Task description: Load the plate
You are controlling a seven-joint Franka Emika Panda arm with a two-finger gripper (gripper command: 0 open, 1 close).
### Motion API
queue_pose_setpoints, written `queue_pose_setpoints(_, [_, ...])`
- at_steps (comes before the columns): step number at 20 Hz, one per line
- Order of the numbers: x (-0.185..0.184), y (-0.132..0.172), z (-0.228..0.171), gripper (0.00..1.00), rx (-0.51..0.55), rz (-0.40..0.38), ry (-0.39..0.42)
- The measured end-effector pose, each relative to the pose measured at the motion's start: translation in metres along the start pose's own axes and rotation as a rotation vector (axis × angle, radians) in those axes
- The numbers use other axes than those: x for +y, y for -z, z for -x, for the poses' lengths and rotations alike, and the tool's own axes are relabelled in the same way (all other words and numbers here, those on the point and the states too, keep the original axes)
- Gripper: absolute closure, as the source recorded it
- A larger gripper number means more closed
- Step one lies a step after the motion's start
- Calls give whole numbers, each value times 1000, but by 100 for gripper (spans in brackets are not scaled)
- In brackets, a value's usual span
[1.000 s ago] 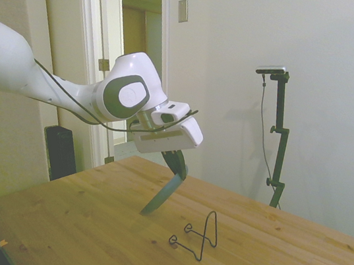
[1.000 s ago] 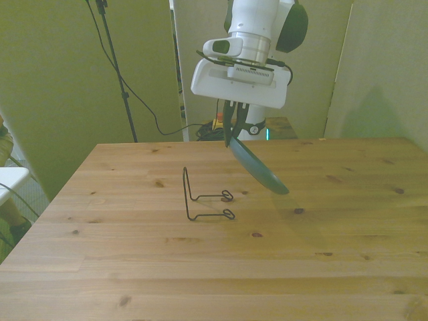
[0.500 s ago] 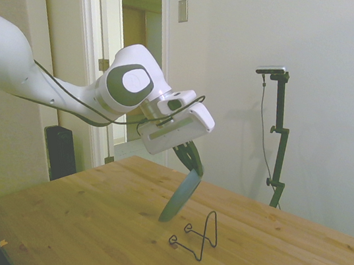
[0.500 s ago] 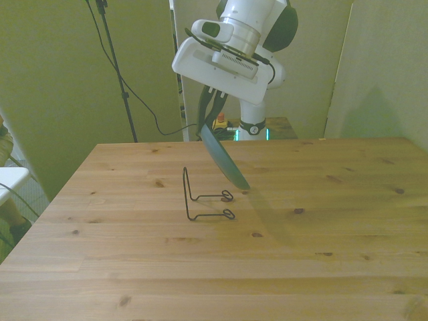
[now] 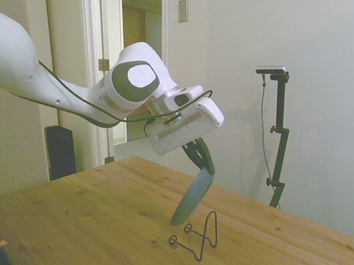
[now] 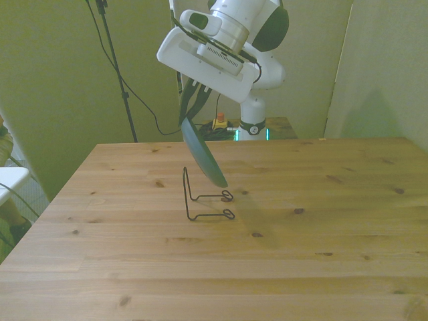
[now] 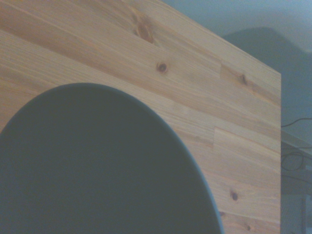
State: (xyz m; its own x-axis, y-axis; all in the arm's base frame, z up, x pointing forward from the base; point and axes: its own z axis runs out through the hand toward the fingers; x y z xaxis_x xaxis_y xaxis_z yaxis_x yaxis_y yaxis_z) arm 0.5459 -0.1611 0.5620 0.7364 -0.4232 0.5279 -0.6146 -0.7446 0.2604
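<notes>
The plate (image 5: 192,197) hangs in the air, pinched by its upper rim in the claw (image 5: 200,161), tilted steeply with its lower edge just above the desk (image 5: 83,225) and close over the wire stand (image 5: 196,237). Over the last few seconds it has travelled from a spot well apart from the stand to one just beside it, and its tilt has steepened toward upright; in the front view the plate (image 6: 202,155) has crossed from the front view's right of the stand (image 6: 204,196) to overlap the stand's upright back. Judgement: the carry is nearly done and the step in hand is the final alignment, dropping the lower rim between the stand's two foot loops and leaning the plate on the upright; the plate does not appear to touch the wire yet. The claw (image 6: 190,107) has its dark fingers pressed onto the rim from both faces. Materials: the plate (image 7: 97,165) is matte dark green, round, with a shallow raised rim, and looks rigid and smooth. The stand is thin black bent wire with an arched back and two curled feet; it looks light and likely to slide if nudged. The desk (image 7: 204,107) is pale knotty pine board, flat and lightly glossy.
</notes>
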Motion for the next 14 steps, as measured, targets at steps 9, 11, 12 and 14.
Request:
queue_pose_setpoints(9, [-4,1,0,100,93,114,77])
queue_pose_setpoints(11, [-9,1,2,100,118,139,94])
queue_pose_setpoints(12, [-12,1,4,100,125,147,102])
queue_pose_setpoints(14, [-15,-1,8,100,139,166,113])
